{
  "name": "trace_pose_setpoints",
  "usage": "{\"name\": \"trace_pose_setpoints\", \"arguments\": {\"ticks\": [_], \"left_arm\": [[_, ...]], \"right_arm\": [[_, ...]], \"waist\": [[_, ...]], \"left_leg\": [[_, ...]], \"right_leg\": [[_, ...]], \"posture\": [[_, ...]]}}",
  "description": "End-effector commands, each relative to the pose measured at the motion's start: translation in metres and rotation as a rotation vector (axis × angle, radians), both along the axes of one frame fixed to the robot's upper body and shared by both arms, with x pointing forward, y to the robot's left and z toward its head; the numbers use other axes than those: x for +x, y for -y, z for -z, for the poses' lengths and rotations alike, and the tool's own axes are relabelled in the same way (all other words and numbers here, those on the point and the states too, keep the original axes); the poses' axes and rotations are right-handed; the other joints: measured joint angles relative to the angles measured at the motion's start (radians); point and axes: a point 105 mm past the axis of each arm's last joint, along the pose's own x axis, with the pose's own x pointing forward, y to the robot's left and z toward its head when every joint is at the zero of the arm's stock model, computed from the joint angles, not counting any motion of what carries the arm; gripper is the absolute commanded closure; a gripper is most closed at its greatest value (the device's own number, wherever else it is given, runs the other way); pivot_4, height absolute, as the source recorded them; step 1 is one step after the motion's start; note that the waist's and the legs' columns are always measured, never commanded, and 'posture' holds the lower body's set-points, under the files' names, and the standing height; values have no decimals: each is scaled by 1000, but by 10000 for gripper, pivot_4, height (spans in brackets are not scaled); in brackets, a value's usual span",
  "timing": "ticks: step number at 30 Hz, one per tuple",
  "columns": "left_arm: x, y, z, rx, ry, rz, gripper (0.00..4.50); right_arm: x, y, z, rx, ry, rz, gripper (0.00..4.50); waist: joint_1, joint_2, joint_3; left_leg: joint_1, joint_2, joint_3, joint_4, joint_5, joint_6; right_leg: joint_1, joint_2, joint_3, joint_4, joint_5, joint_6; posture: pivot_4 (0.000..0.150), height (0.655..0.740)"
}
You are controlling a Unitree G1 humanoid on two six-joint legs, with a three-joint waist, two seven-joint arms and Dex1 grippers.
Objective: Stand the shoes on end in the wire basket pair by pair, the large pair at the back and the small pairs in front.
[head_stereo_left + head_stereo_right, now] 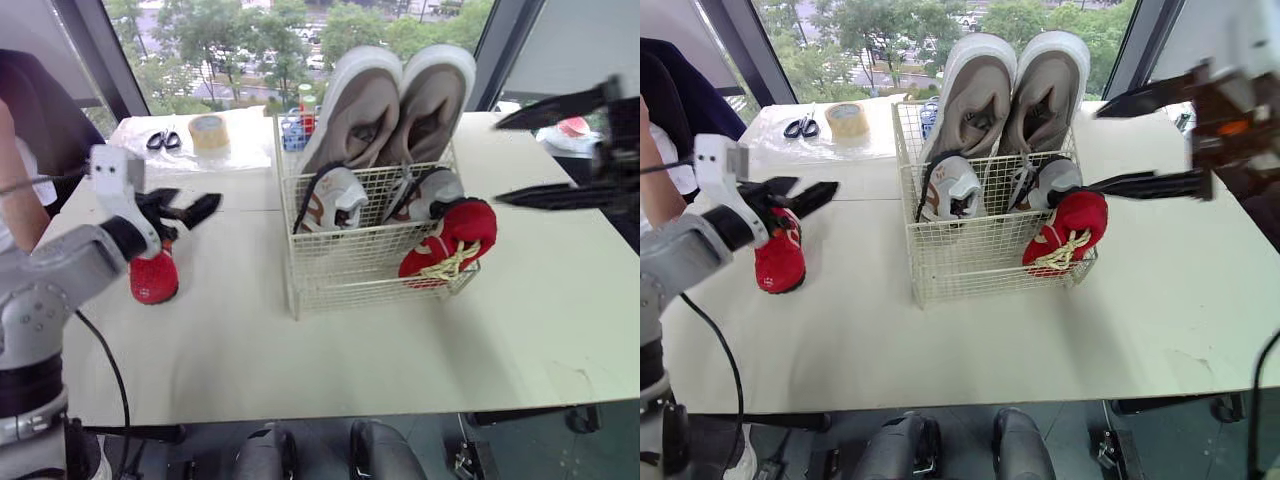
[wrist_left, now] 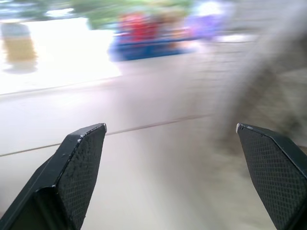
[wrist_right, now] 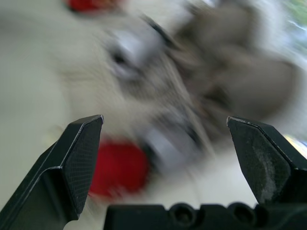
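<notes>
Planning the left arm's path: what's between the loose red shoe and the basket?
Nothing. Only bare table lies between the loose red shoe and the basket, as both eye views show.

We note a pale table [image 1: 330, 370] before a dark-framed window [image 1: 240, 60]; daylight, trees [image 1: 200, 30] outside; floor [image 1: 530, 450] below seems dark.
</notes>
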Motion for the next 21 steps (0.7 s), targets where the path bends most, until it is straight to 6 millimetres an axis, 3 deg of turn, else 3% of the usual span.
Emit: {"name": "trace_pose_setpoints", "arguments": {"ticks": [1,8,19,21], "left_arm": [[2,-35,-5,20,-49,-172,0],[6,-69,23,-32,-249,-317,0],[35,-74,71,-102,-403,-300,0],[39,-69,76,-115,-409,-283,5323]], "right_arm": [[-15,-26,3,9,-21,-131,459],[-16,-52,23,42,-66,-208,459],[-20,-57,24,95,-62,-158,459],[-21,-56,22,98,-55,-140,0]], "waist": [[2,0,0],[25,-2,1],[24,-4,0],[21,-4,0]], "left_leg": [[0,0,1,0,1,-1],[-1,-1,2,-1,3,-5],[0,-1,1,-1,4,-6],[0,-1,1,-1,4,-6]], "right_leg": [[-1,0,0,0,0,1],[0,-1,-1,0,0,2],[0,-2,-3,1,0,2],[0,-2,-3,1,0,2]], "posture": [[1500,7400],[1500,7400],[1500,7400],[1500,7400]]}}
